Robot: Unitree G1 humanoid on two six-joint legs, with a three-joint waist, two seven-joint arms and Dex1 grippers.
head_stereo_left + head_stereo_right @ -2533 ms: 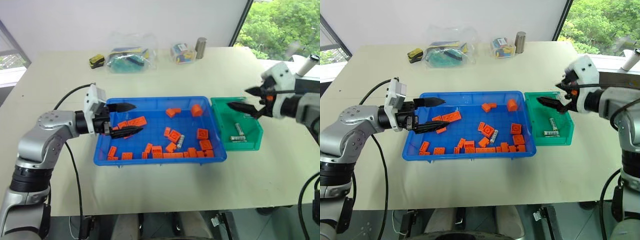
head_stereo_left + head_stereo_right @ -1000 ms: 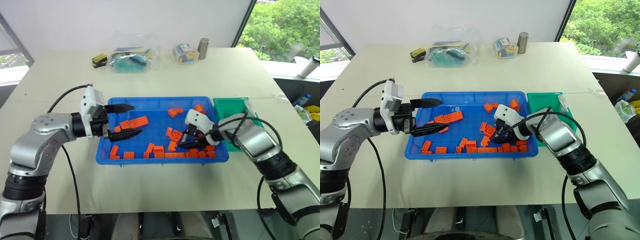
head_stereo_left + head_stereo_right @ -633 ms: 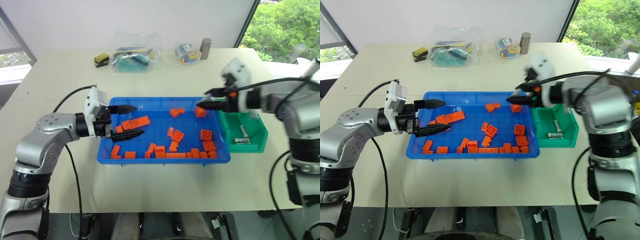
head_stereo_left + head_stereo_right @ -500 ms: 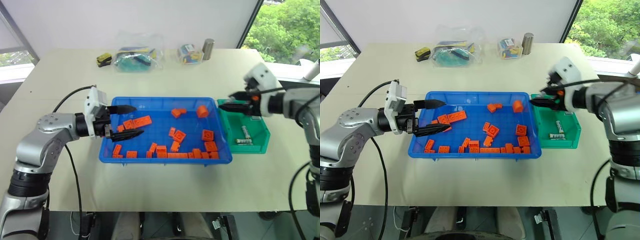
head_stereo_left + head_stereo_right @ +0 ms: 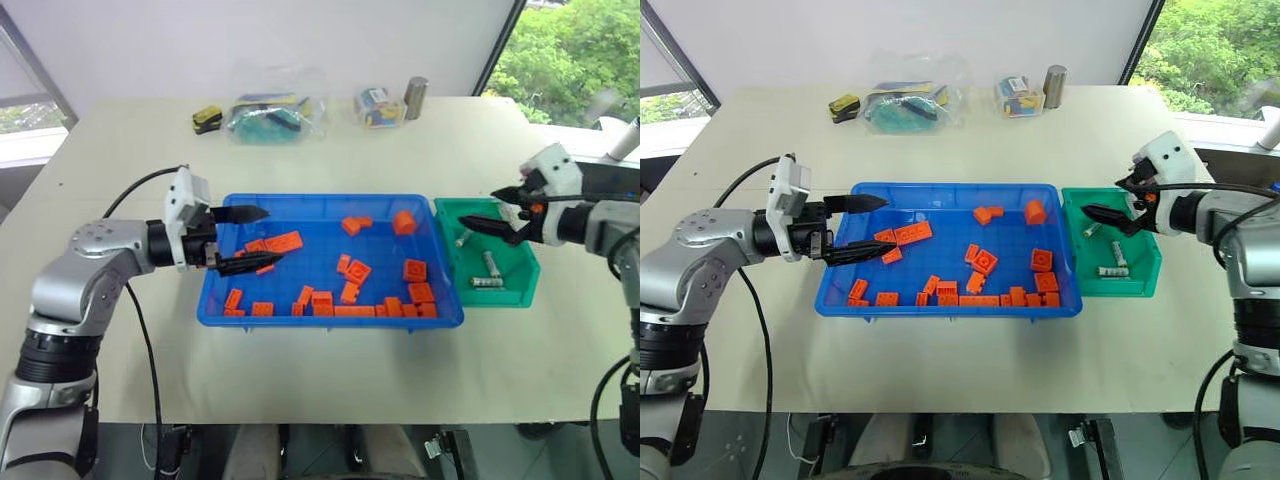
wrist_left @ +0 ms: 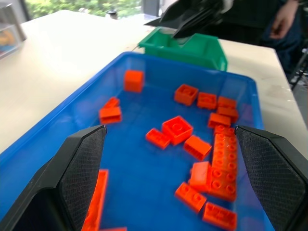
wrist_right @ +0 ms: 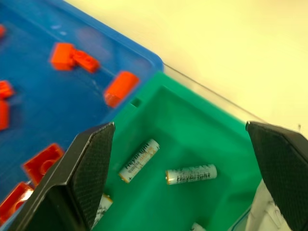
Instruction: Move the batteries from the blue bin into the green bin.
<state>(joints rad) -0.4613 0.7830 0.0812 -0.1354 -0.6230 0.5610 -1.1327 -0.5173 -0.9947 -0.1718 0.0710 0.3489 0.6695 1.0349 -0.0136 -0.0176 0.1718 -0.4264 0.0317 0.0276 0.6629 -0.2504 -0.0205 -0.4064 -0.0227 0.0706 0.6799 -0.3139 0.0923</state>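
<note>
**Batteries in the green bin, tools empty**

Batteries (image 7: 138,160) lie in the green bin (image 5: 1137,283), silver cylinders with printed wrappers. The right wrist view shows two of them clearly and the ends of others at its edges; the head views show small pale sticks. The bin touches the right end of the blue bin (image 5: 940,308), which holds orange bricks (image 5: 983,262). The right tool (image 5: 1108,220) hovers over the green bin, fingers wide apart, holding nothing. The left tool (image 5: 855,229) hangs over the blue bin's left end, also spread and empty. Bags (image 5: 902,104) lie far across the tabletop (image 5: 940,360).

Beige table (image 5: 330,380) meets white wall (image 5: 250,40) (leafy window (image 5: 570,50) beside).
</note>
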